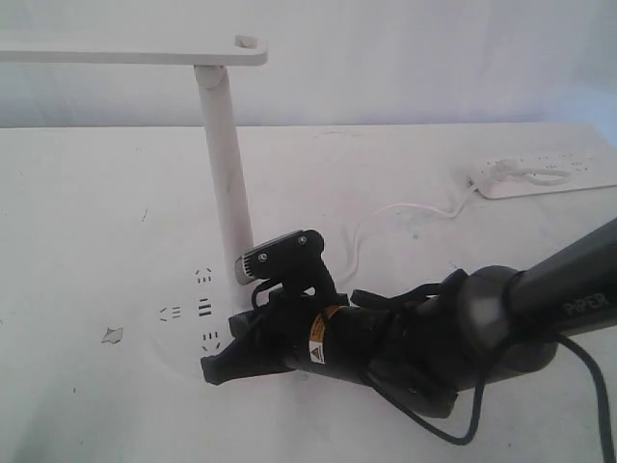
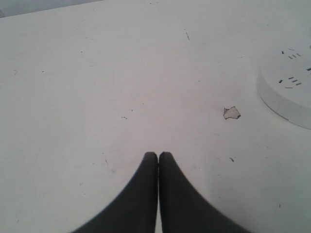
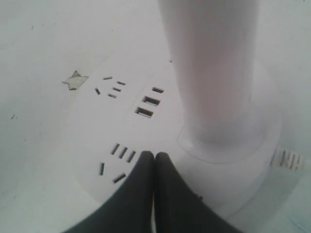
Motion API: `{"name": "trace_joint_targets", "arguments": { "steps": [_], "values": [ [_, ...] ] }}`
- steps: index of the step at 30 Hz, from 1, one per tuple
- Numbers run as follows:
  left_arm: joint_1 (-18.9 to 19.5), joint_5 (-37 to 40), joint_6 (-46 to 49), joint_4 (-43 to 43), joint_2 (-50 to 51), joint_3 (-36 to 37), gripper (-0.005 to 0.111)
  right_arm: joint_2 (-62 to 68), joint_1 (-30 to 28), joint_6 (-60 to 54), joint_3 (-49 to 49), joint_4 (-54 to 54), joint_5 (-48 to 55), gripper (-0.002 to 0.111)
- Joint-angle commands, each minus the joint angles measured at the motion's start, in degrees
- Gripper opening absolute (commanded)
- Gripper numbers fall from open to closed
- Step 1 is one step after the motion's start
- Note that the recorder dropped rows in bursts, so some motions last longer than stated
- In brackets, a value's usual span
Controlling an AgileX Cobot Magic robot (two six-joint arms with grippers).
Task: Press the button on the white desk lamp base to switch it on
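Press apparently underway: right tool (image 3: 154,156), tips pinched together, sat low on white desk lamp base (image 3: 92,138) beside stem (image 3: 214,73); button hidden, likely underneath. Light-on unconfirmed. Left tool (image 2: 158,155) also closed, idle over worktop (image 2: 97,73).

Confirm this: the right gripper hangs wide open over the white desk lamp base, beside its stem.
Not open: the right gripper is shut, as the right wrist view shows. It does hang over the white desk lamp base, beside its stem.

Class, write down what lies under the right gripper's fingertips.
The lamp base, beside a set of socket holes. The shut right gripper covers the spot directly beneath it, and no button shows.
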Motion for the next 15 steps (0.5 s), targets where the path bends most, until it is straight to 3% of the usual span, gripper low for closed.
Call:
{"name": "trace_joint_targets", "arguments": {
  "steps": [1,15],
  "values": [
    [0.0,0.0,0.0,-0.1,-0.2,0.1,0.0,0.0,0.1,0.5,-0.1,0.1,0.4,0.0],
    [0.0,0.0,0.0,-0.1,-0.2,0.1,0.0,0.5,0.1,-1.0,-0.1,5.2,1.7,0.0]
  ]
}}
